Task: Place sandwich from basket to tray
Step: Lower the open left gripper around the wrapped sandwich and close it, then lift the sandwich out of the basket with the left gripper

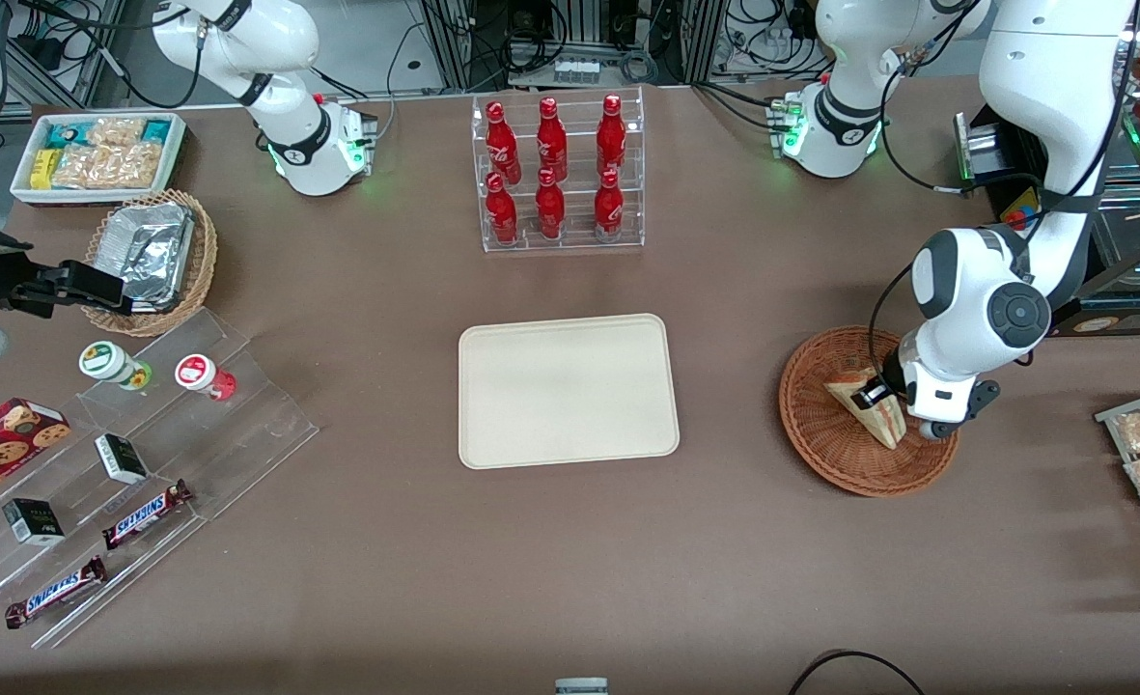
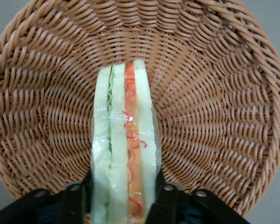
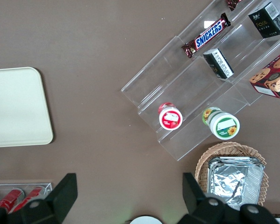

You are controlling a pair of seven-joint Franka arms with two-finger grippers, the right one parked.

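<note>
Sandwich (image 2: 125, 154) on edge in basket (image 2: 214, 116), hand (image 2: 123, 198) gripping its wide end

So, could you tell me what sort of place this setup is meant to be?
Probably a lab mock-up of a snack shop: bottle rack, Snickers bars on steps, cables above. The gripper flanks the sandwich in the basket.
</note>
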